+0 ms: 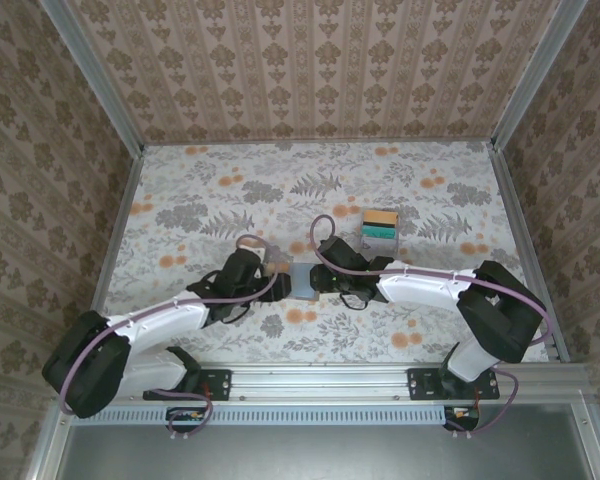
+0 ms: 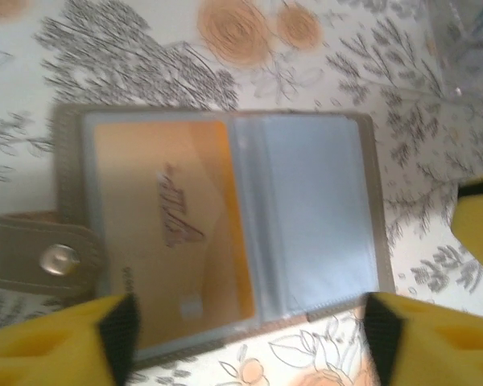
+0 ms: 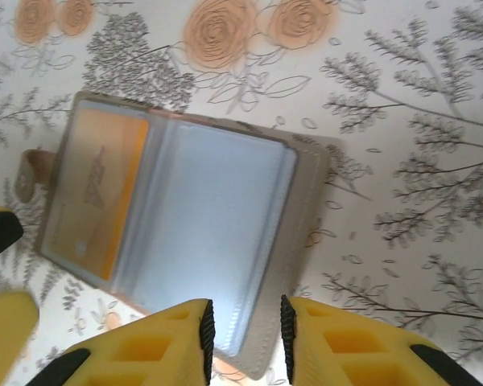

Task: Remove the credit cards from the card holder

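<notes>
The card holder (image 1: pixel 302 282) lies open on the floral table between my two grippers. One orange credit card (image 2: pixel 169 233) sits in the holder's (image 2: pixel 314 209) left panel under a clear sleeve; the right panel shows bluish-grey. My left gripper (image 2: pixel 253 346) is open wide, its fingers (image 2: pixel 117 338) straddling the holder's near edge. My right gripper (image 3: pixel 244 334) is narrowly open, and the outer edge of the holder's (image 3: pixel 217 233) right panel lies between its pads (image 3: pixel 205 334) without visible contact. The credit card (image 3: pixel 101 193) shows at the far left there.
A clear plastic box (image 1: pixel 380 226) of stacked coloured cards stands just behind the right gripper (image 1: pixel 325 285). The holder's snap tab (image 2: pixel 48 257) sticks out to the left. The left gripper (image 1: pixel 276 270) sits close on the other side. Patterned walls enclose the table.
</notes>
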Controlling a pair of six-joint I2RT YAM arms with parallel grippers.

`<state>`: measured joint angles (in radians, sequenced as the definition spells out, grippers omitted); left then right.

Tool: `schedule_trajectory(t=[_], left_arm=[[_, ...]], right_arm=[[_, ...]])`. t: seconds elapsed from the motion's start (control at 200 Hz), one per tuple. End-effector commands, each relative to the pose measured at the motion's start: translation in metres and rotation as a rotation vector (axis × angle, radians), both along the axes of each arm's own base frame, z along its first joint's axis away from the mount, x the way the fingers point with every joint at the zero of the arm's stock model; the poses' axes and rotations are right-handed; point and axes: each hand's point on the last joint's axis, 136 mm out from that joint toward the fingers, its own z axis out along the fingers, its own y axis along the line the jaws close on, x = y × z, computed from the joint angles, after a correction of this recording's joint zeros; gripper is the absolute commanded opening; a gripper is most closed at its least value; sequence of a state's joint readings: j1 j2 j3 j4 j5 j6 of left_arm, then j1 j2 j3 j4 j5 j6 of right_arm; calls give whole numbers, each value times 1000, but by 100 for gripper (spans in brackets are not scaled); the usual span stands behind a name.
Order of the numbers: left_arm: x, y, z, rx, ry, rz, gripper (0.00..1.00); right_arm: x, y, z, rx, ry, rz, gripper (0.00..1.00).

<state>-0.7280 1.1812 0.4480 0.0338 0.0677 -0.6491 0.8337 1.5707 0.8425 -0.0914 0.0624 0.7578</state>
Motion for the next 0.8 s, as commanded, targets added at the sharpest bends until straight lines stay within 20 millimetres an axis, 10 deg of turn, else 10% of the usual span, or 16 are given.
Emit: schedule_trajectory(t=[0.0,0.225,0.795], left_arm=[[8,12,3,-6,-7,25,47],[17,24,-11,0,31,55,21],[7,34,-52,28,134,103,14]], right_arm=[[0,17,8,111,26,6,31],[5,44,8,263,59,-7,25],[13,74,-20,287,161,-38,22]])
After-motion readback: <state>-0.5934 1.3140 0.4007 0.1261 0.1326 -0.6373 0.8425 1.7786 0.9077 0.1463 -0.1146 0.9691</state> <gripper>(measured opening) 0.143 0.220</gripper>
